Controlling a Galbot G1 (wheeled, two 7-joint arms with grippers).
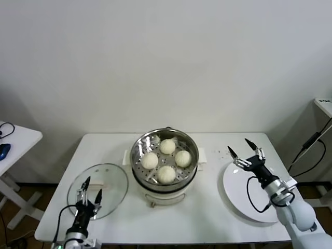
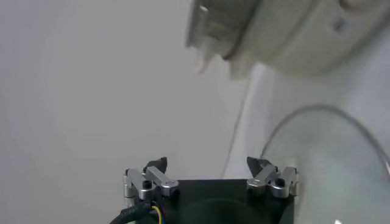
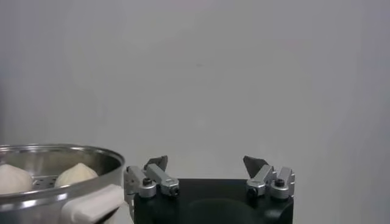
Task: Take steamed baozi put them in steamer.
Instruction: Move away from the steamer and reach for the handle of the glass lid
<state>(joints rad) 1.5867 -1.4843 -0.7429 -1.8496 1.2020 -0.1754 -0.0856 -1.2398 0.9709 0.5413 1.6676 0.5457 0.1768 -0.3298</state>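
Note:
Several cream-white steamed baozi (image 1: 166,174) lie on the perforated tray inside the shiny steel steamer (image 1: 138,144) at the middle of the white table; two of them (image 3: 76,174) show over the steamer's rim (image 3: 61,152) in the right wrist view. My right gripper (image 1: 239,147) hovers open and empty above the white plate (image 1: 244,199), right of the steamer. My left gripper (image 1: 92,189) stands open and empty over the near edge of the glass lid (image 1: 111,179), left of the steamer. The steamer's white base (image 2: 292,36) shows in the upper right part of the left wrist view.
The round glass lid (image 2: 329,164) with its white handle (image 1: 101,182) lies flat at the table's front left. A second white table with a blue mouse (image 1: 4,150) stands at far left. Cables (image 1: 311,150) hang at far right. A bare wall is behind.

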